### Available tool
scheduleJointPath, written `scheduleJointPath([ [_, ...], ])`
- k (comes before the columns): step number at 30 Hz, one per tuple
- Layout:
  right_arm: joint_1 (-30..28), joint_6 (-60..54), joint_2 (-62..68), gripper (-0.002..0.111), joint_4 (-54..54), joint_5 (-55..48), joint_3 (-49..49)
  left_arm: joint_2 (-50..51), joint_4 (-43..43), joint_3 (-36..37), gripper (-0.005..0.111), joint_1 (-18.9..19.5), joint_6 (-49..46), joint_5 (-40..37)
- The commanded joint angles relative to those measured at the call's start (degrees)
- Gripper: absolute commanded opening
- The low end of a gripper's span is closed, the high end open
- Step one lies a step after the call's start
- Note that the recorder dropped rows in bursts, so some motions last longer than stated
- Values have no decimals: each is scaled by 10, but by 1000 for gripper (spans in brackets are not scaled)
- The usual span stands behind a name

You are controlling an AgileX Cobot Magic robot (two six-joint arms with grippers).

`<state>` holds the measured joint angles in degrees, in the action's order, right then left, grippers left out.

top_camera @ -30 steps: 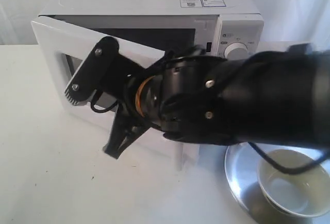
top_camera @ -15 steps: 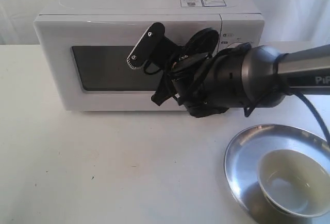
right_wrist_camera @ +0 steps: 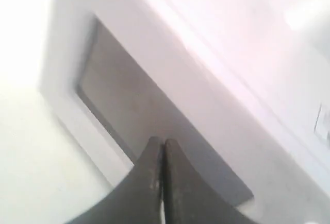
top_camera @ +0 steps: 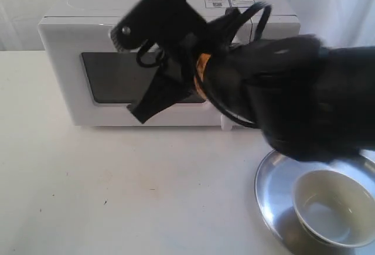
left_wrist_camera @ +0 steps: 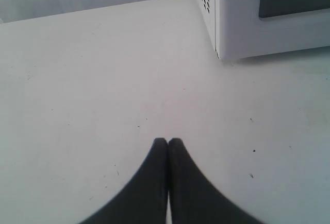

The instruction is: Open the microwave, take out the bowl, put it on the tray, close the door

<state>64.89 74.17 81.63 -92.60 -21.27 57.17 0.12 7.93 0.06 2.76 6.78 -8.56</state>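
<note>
At the counter's (top_camera: 117, 196) front right corner: bowl (top_camera: 334, 215) in tray (top_camera: 270, 191) | back edge: microwave (top_camera: 58, 38), door (top_camera: 108, 79) shut | right gripper (right_wrist_camera: 164, 144) pinched closed, empty, before the door | left gripper (left_wrist_camera: 167, 142) closed, empty, over counter.

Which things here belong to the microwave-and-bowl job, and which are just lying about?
Job: microwave; its shut door; bowl, sitting in the tray; right gripper.
Just there: table; stickers on the microwave's top.

There are 1 microwave (top_camera: 117, 6), 1 door (top_camera: 108, 85), 1 bowl (top_camera: 331, 214), 1 tray (top_camera: 270, 187), 2 pincers (left_wrist_camera: 167, 142) (right_wrist_camera: 163, 142).
</note>
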Motion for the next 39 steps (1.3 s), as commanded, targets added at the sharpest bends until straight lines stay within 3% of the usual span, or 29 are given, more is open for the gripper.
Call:
scheduleJointPath([
  [1, 66, 27, -192, 0, -7, 68, -69, -1, -2, -1, 0, 0, 4, 0],
  [6, 93, 59, -387, 0, 3, 86, -162, -1, -2, -1, 0, 0, 4, 0],
  [13, 93, 127, -562, 0, 60, 61, -304, -1, -2, -1, 0, 0, 4, 0],
  [23, 93, 134, -626, 0, 65, 5, -394, -1, -2, -1, 0, 0, 4, 0],
  [27, 93, 152, -626, 0, 65, -89, -433, -1, -2, -1, 0, 0, 4, 0],
  [32, 99, 291, -664, 0, -20, -211, -512, -1, -2, -1, 0, 0, 4, 0],
  [36, 6, 368, -762, 0, -73, -153, -572, -1, -2, -1, 0, 0, 4, 0],
  [39, -90, 305, -816, 0, -51, -88, -572, -1, -2, -1, 0, 0, 4, 0],
])
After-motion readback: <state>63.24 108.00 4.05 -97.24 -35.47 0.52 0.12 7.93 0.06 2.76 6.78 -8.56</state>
